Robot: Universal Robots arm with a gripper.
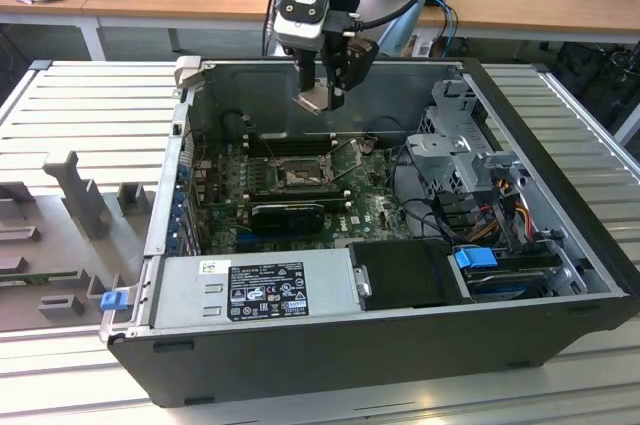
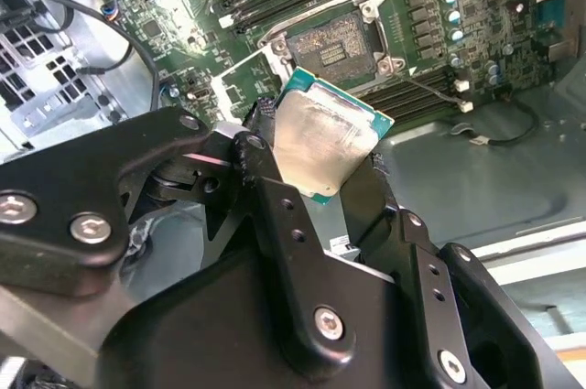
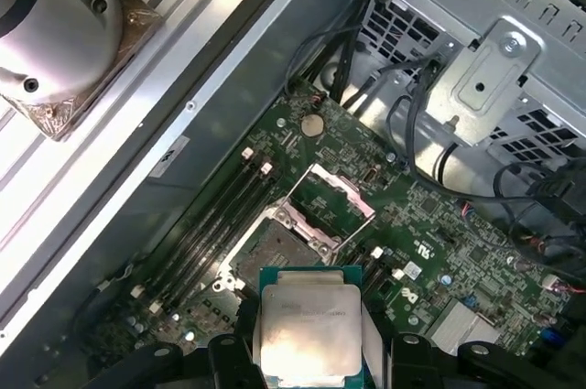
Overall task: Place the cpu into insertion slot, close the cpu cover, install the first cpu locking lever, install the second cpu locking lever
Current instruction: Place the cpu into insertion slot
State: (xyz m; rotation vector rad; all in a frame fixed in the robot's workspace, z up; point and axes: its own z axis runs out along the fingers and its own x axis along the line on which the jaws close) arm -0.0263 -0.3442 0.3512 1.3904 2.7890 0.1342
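My black pincer [image 2: 316,156] clamped the small silvery square cpu [image 2: 330,128] above the dark, empty insertion slot [image 3: 267,259]. The grey metal cpu cover [image 3: 344,191] stood open, so I judged the insertion undone.

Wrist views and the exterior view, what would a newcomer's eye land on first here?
The cpu, its silvery top glinting, is pinched in the gripper above the green motherboard. Beneath it the insertion slot lies bare, with the cpu cover swung up beside it. In the exterior view, the open computer case lies on its side on a ribbed grey table.
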